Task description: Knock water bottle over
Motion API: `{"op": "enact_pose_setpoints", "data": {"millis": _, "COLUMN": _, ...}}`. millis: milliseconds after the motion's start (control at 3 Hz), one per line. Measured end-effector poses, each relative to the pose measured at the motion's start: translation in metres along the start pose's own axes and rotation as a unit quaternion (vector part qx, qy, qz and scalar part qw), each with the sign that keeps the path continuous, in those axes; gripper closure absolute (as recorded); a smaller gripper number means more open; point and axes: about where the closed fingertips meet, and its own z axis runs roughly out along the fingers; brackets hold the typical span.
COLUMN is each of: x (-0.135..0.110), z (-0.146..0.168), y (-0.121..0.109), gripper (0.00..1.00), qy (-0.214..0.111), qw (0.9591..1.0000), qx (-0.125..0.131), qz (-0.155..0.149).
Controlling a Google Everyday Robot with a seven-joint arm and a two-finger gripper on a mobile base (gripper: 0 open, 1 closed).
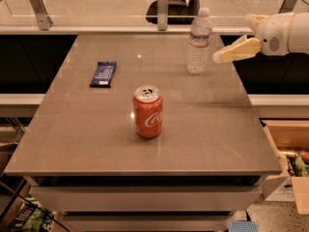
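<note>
The water bottle (pixel 199 41) is clear ribbed plastic with a white cap and a label band. It stands upright near the far right of the grey table (pixel 87 139). My gripper (pixel 218 58) comes in from the right on a white arm, cream fingers pointing left. Its tip is just right of the bottle at mid height, a small gap apart.
A red Coca-Cola can (pixel 147 111) stands upright at the table's middle. A dark blue snack packet (pixel 103 74) lies at the far left. A glass rail with metal posts (pixel 163 6) runs behind the table. A cardboard box (pixel 289 153) sits on the floor at right.
</note>
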Motion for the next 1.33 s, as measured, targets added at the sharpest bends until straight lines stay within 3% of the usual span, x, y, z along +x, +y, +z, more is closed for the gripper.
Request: {"op": "enact_pose_setpoints", "data": {"millis": 1333, "x": 0.006, "z": 0.059, "y": -0.005, "gripper": 0.0, "qy": -0.038, "qw": 0.9988, "qx": -0.022, "qz": 0.02}}
